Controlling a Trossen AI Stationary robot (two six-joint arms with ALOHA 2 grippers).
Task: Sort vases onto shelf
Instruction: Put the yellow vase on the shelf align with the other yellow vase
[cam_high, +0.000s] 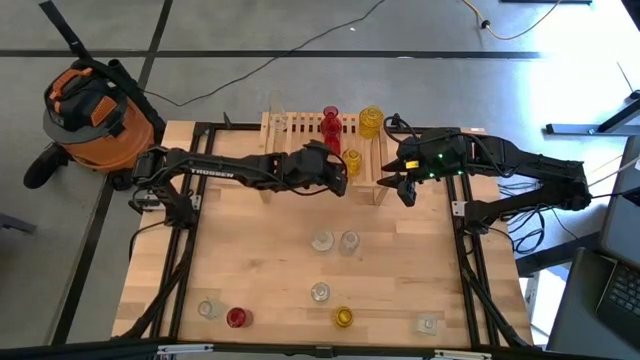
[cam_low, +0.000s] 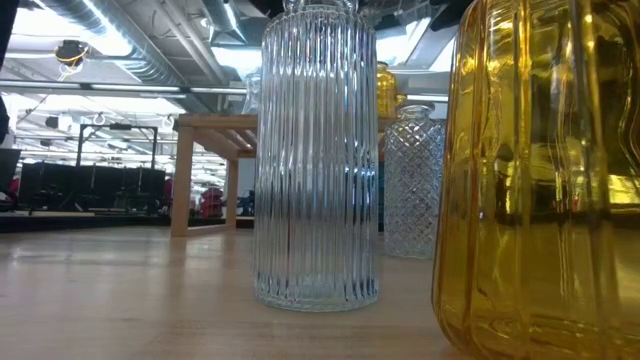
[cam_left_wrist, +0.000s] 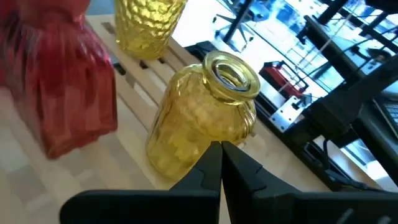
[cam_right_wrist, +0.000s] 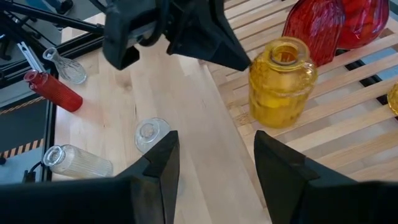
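— Closest to the low camera stands a yellow ribbed vase (cam_low: 540, 180), with a clear ribbed vase (cam_low: 317, 160) and a clear diamond-cut vase (cam_low: 412, 180) behind it on the worktop (cam_low: 120, 300).

— And the shelf (cam_high: 290, 125)?

— It sits at the far edge of the worktop. On its slats stand a tall red vase (cam_high: 331, 126), a yellow dimpled vase (cam_high: 371, 121) and a small yellow jar (cam_right_wrist: 281, 81).

— How are the pincers?

— The left pincer (cam_left_wrist: 221, 163) is pressed fully together, empty, its tips just beside the small yellow jar. The right pincer (cam_right_wrist: 214, 168) hovers near the shelf's right end, about half spread, gripping nothing.

— Anything else on the worktop?

— More vases, scattered: two clear ones mid-board, and along the near edge clear ones, a red one (cam_high: 236, 318) and a yellow one (cam_high: 343, 317).
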